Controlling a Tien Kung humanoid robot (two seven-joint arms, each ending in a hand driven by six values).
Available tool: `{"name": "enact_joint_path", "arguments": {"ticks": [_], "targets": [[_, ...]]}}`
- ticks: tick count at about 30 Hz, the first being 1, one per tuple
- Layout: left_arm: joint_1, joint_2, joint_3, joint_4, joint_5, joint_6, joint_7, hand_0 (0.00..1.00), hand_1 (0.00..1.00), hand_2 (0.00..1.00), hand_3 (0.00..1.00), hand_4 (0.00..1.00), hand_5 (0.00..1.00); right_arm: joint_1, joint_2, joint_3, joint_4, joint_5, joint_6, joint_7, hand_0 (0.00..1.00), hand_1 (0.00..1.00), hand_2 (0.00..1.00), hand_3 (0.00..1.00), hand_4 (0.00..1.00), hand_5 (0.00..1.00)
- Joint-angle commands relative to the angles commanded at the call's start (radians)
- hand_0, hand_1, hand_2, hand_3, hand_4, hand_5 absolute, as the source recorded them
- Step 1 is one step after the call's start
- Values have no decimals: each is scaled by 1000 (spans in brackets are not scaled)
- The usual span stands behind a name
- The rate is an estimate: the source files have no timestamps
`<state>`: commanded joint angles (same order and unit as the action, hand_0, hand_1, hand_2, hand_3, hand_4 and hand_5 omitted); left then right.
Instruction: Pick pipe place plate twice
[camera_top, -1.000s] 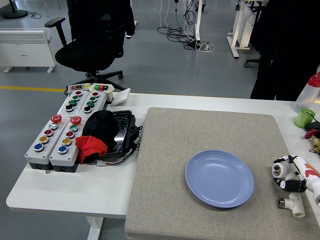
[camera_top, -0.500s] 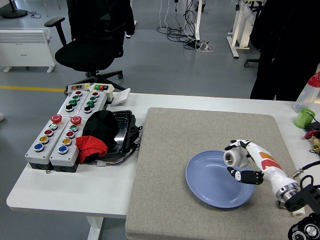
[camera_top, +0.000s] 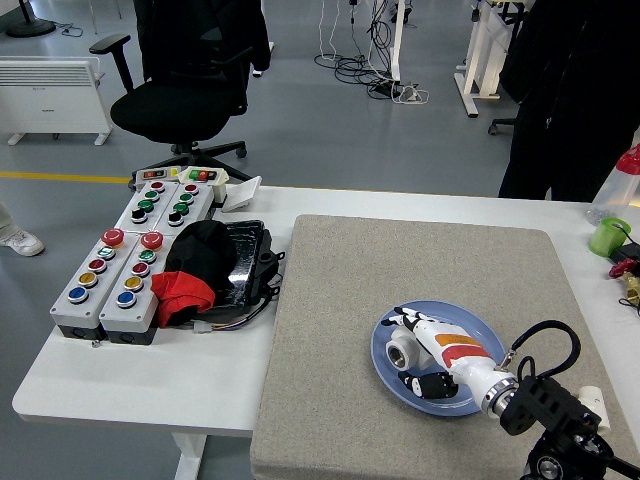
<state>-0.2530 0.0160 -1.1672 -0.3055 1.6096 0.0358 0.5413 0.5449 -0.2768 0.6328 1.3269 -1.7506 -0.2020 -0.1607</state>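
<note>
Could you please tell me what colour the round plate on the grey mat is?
The round plate is light blue, seen in the head view.

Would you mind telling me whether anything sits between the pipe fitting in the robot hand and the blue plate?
Nothing visible does. The right robot hand holds the pipe fitting directly over the blue plate, whose surface looks bare.
</note>
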Motion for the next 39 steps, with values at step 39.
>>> {"name": "enact_joint_path", "arguments": {"ticks": [39], "targets": [[4, 11, -4, -2, -10, 11, 11, 649, 629, 633, 551, 388, 998, -365, -282, 469, 277, 36, 313, -298, 964, 930, 989, 965, 827, 322]]}}
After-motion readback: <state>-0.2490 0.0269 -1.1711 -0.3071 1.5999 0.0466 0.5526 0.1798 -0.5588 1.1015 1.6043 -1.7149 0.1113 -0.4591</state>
